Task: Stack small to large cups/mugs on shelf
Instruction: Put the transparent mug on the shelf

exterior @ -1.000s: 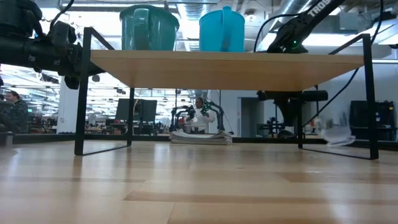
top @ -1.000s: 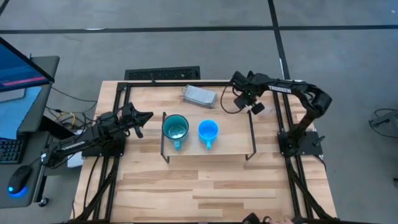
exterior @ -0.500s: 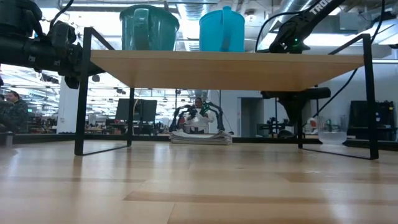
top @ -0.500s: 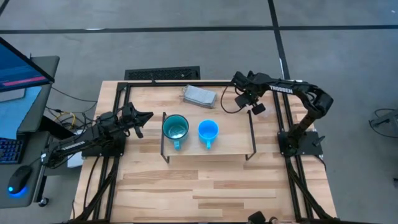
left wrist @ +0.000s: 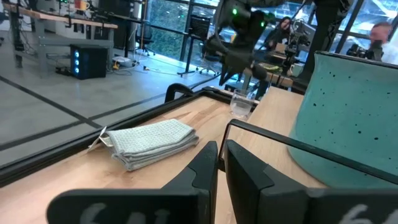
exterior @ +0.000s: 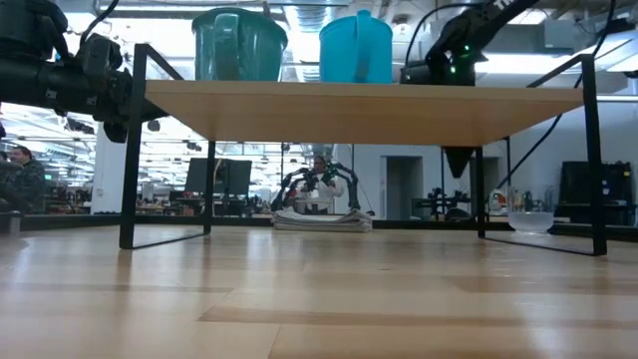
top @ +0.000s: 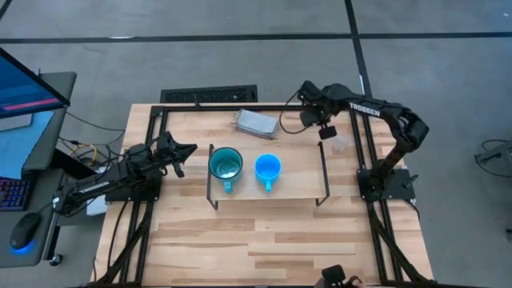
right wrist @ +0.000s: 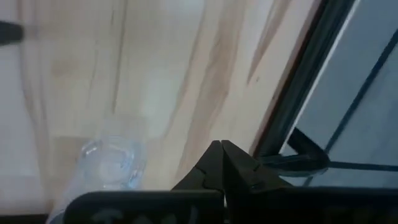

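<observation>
1. The shelf [top: 296, 182] stands mid-bench on its dark wire legs, with the bench [top: 240, 240] bare in front of it.
2. The teal mug [top: 226, 165] sits upright on the shelf's left part, handle toward the bench's front edge.
3. The blue mug [top: 267, 169] sits upright just beside it, to its right, near the shelf's middle; the two do not touch.
4. From the low view both mugs rise above the board, teal [exterior: 239, 45] left, blue [exterior: 356, 47] right.
5. The clear cup [exterior: 530, 219] stands upright on the bench, off the shelf, beyond its right rear corner; the left wrist view shows it [left wrist: 242, 104] just outside the shelf's wire frame.
6. The right hand [top: 306, 102] hangs over the back of the bench, above and near the clear cup; its fingers [right wrist: 219, 163] are closed together and hold nothing.
7. The left hand [top: 186, 150] waits left of the shelf, beside the teal mug; its fingers [left wrist: 239, 167] are nearly together with a thin gap, empty.
8. A folded grey cloth [top: 256, 123] lies at the back of the bench behind the shelf.
</observation>
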You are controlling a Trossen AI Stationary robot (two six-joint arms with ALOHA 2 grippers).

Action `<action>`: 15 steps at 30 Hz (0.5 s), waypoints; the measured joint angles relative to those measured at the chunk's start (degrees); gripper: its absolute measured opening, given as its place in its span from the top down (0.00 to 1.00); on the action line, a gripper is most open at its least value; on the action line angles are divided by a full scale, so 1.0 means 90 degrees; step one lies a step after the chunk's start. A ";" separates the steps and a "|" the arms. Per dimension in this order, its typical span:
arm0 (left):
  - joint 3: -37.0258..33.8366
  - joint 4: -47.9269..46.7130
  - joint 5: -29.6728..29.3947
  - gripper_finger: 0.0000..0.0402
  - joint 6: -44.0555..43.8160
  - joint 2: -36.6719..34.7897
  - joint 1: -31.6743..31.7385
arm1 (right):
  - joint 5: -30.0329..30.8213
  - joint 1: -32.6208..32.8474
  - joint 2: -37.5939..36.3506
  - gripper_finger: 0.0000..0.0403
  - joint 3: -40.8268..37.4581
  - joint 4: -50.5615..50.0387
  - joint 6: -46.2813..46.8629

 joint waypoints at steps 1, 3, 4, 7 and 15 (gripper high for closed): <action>0.0000 0.0000 0.0000 0.95 0.0002 0.0002 0.0000 | -0.0082 -0.0034 0.0000 0.96 0.0122 -0.0158 0.0056; 0.0000 -0.0001 0.0031 0.95 0.0016 0.0001 0.0000 | -0.0325 -0.0113 0.0000 0.96 0.0360 -0.0568 0.0182; 0.0000 -0.0002 0.0038 0.95 0.0020 0.0002 -0.0001 | -0.0468 -0.0152 -0.0034 0.96 0.0438 -0.0654 0.0249; 0.0000 -0.0002 0.0039 0.95 0.0022 0.0000 0.0000 | -0.0626 -0.0328 -0.0399 0.95 0.0456 -0.0761 0.0314; 0.0000 -0.0012 0.0092 0.95 0.0163 0.0000 -0.0002 | -0.1017 -0.0587 -0.1441 0.95 0.0447 -0.1405 0.1295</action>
